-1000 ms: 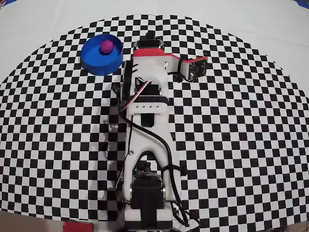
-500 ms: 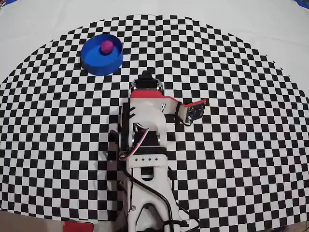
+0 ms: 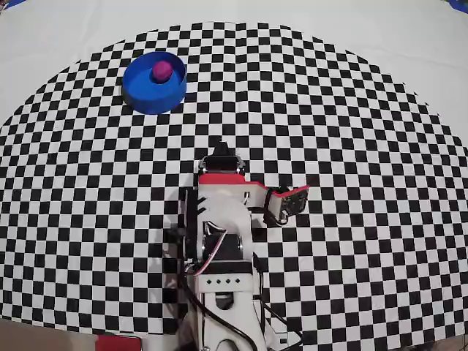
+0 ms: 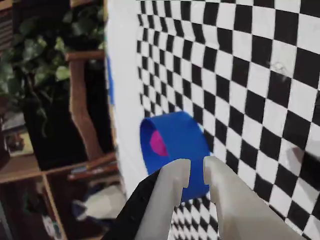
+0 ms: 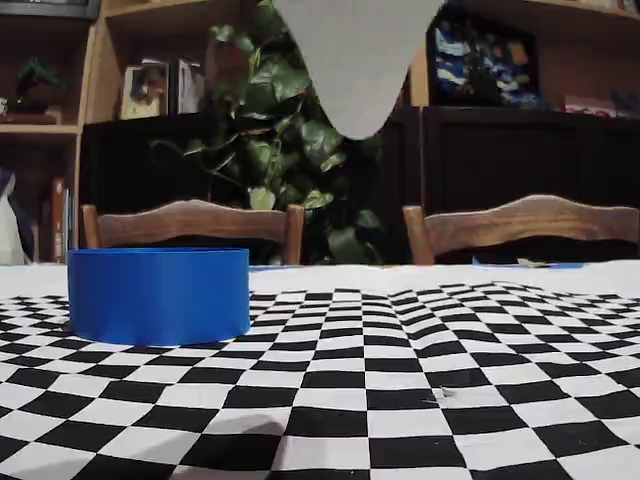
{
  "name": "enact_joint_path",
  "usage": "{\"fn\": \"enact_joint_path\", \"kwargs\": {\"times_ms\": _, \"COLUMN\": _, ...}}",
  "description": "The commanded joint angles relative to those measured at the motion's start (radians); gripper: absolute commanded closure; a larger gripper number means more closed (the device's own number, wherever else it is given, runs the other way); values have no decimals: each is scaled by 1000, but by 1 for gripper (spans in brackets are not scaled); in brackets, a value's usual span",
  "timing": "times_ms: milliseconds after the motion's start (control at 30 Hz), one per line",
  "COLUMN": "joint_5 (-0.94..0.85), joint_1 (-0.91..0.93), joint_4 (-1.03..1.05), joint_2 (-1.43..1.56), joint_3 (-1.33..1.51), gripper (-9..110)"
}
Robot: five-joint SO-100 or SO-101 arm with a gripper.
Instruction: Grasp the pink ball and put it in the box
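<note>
1. The end effector [image 4: 196, 172] is empty; in the wrist view its two pale fingers [image 4: 170, 192] stand nearly together, a narrow slit between their tips, grasping nothing.
2. In the overhead view the end effector [image 3: 221, 151] sits over the middle of the checkered worktop [image 3: 351, 146], well apart from the box.
3. The white arm [image 3: 219, 241] runs back toward the lower edge of the overhead view.
4. The pink ball [image 3: 161, 70] lies inside the box [image 3: 146, 99], a round blue tub at upper left in the overhead view.
5. The wrist view shows the pink ball [image 4: 158, 143] in the box [image 4: 182, 135] beyond the fingertips.
6. In the fixed view the box [image 5: 158, 295] stands at left, before wooden chairs [image 5: 190, 225] and a leafy plant [image 5: 290, 150].
</note>
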Motion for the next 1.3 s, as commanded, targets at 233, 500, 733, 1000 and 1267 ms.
{"fn": "enact_joint_path", "kwargs": {"times_ms": 233, "joint_5": 6, "joint_1": -2, "joint_4": 259, "joint_2": 146, "joint_3": 9, "gripper": 101}}
{"fn": "enact_joint_path", "kwargs": {"times_ms": 500, "joint_5": -5, "joint_1": 0, "joint_4": 368, "joint_2": 146, "joint_3": 9, "gripper": 101}}
{"fn": "enact_joint_path", "kwargs": {"times_ms": 733, "joint_5": -6, "joint_1": 3, "joint_4": 394, "joint_2": 146, "joint_3": 9, "gripper": 101}}
{"fn": "enact_joint_path", "kwargs": {"times_ms": 1000, "joint_5": -6, "joint_1": 5, "joint_4": 394, "joint_2": 146, "joint_3": 9, "gripper": 101}}
{"fn": "enact_joint_path", "kwargs": {"times_ms": 1267, "joint_5": -6, "joint_1": 5, "joint_4": 394, "joint_2": 146, "joint_3": 9, "gripper": 101}}
